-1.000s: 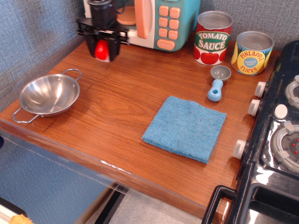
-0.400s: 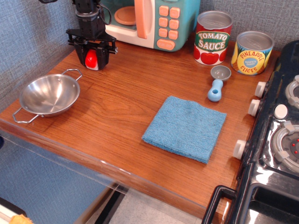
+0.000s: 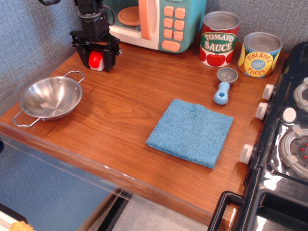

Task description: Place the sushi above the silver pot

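Hand (image 3: 96, 58) released, fingers straddling the sushi (image 3: 96, 59), which is sitting on the table (image 3: 130, 96) beyond the silver pot (image 3: 49, 98).

cloth (image 3: 190, 132): blue, flat on the wooden table (image 3: 125, 115)
scoop (image 3: 224, 84): grey bowl, blue handle
cans: tomato sauce (image 3: 219, 39), pineapple slices (image 3: 259, 55), side by side
microwave (image 3: 156, 21): teal, pink buttons
stove (image 3: 286, 139): black, right edge
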### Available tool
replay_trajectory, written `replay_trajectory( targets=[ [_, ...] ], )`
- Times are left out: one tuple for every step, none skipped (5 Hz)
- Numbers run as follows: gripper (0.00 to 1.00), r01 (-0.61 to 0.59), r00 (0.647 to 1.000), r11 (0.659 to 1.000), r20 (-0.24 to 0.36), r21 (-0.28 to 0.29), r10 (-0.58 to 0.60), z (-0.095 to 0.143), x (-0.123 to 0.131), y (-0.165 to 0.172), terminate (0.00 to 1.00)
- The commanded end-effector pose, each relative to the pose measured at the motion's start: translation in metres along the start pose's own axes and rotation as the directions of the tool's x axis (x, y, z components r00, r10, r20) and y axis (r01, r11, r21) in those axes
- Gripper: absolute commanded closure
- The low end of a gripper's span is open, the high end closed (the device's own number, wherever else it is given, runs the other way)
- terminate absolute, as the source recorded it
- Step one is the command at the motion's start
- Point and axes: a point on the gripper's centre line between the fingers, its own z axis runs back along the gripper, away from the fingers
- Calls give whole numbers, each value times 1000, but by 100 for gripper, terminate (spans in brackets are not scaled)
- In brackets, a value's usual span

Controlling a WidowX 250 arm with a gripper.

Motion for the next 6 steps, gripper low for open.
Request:
replay_trajectory(
  targets=[
    [0, -5, 990, 998, 143, 64, -4, 76, -1, -10, 0],
    [0, -1, 989, 996, 145, 91, -13, 99, -5, -30, 0],
    [0, 34, 992, 997, 122, 76, -43, 112, -11, -53, 0],
    [0, 101, 989, 993, 101, 62, -107, 113, -14, -77, 0],
    [0, 143, 984, 988, 95, 58, -148, 111, -15, -91, 0],
    [0, 160, 982, 986, 94, 57, -164, 111, -17, -97, 0]
  ],
)
